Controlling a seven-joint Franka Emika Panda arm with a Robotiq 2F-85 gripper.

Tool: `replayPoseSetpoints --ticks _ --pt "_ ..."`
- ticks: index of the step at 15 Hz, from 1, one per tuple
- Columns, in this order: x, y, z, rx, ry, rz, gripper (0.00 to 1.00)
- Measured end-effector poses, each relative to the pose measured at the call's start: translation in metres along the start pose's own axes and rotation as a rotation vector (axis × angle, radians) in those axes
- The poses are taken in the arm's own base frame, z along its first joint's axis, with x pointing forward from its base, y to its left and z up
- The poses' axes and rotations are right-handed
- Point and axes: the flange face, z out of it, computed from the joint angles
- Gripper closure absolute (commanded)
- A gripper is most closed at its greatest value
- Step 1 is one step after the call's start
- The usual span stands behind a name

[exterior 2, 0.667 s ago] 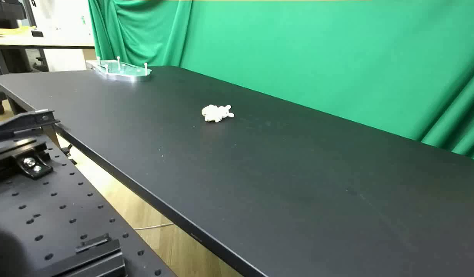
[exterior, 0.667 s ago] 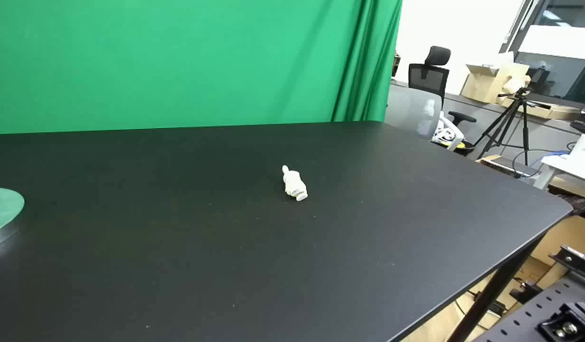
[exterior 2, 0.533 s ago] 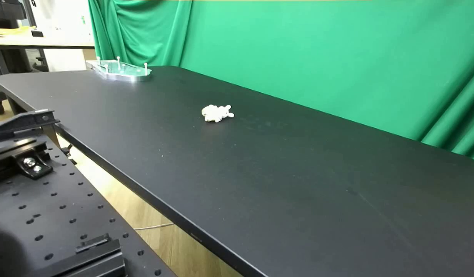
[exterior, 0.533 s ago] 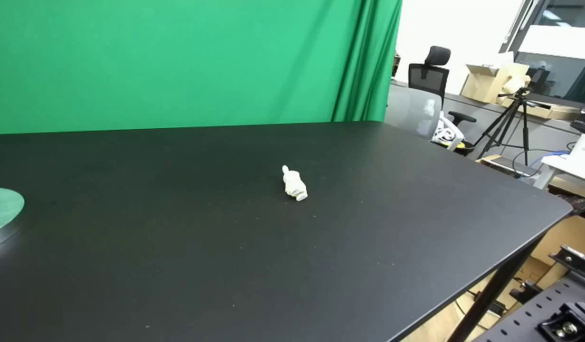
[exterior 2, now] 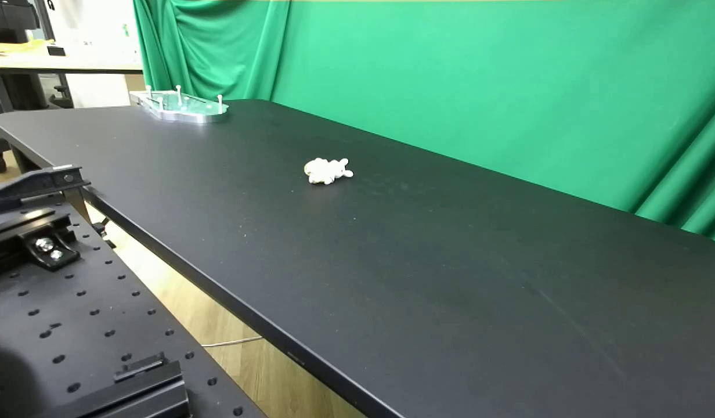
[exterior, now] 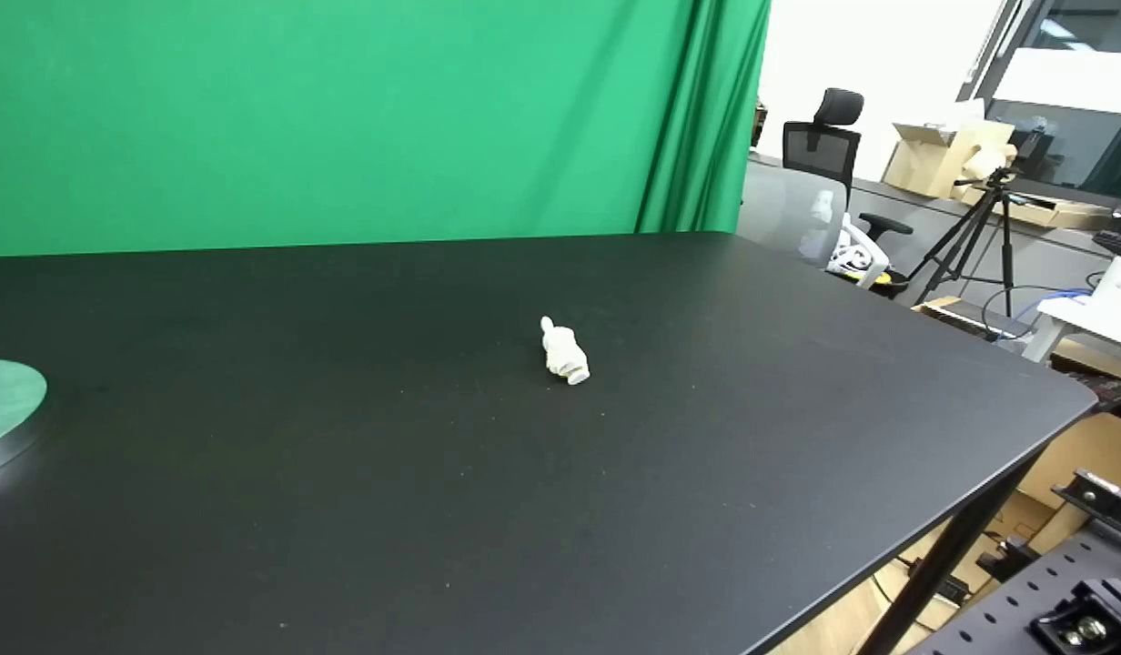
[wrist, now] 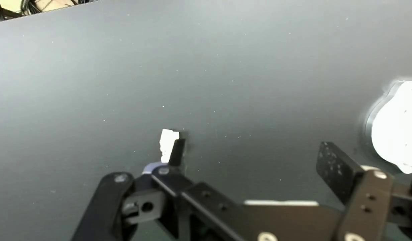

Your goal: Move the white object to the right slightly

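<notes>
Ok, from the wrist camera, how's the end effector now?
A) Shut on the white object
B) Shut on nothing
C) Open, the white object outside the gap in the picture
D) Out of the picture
C: the end effector has its fingers spread wide, with the white object showing outside the gap, partly behind one.

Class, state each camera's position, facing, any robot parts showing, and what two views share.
An exterior view: raised, facing the green curtain across the black tabletop; no arm.
An exterior view: raised, facing along the tabletop, past a perforated plate; no arm discernible.
Wrist view: wrist-mounted, looking down at the tabletop; open gripper.
Both exterior views share the lumpy white object.
</notes>
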Motion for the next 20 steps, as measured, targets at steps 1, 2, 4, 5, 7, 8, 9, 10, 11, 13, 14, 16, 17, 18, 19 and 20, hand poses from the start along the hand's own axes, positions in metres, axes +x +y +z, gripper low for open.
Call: replayPoseSetpoints --ticks 1,2,4,5,7,8,9,10,11,13,14,16,17,18,19,20 --pt "0.000 0.000 0.000 0.000 0.000 0.000 0.00" --pt "0.000 0.000 0.000 0.000 0.000 0.000 0.00" --pt "0.001 0.001 0.000 -0.006 0.002 -0.001 0.00" --pt "0.002 0.005 0.001 -0.020 0.005 -0.001 0.00" --pt "0.008 0.019 0.005 -0.068 0.014 0.000 0.00" --pt "0.012 0.030 0.009 -0.096 0.016 0.000 0.00" --pt "0.016 0.040 0.012 -0.122 0.018 -0.003 0.00" --pt "0.022 0.051 0.015 -0.147 0.027 -0.007 0.00" --pt "0.028 0.061 0.019 -0.172 0.038 -0.014 0.00" --pt "0.040 0.076 0.026 -0.211 0.079 -0.038 0.00" --pt "0.047 0.081 0.029 -0.225 0.109 -0.054 0.00" --pt "0.059 0.087 0.036 -0.232 0.163 -0.085 0.00" --pt "0.065 0.089 0.040 -0.223 0.184 -0.099 0.00" --pt "0.071 0.090 0.044 -0.209 0.205 -0.111 0.00" --pt "0.077 0.092 0.049 -0.194 0.220 -0.114 0.00" --pt "0.080 0.094 0.052 -0.188 0.226 -0.110 0.00"
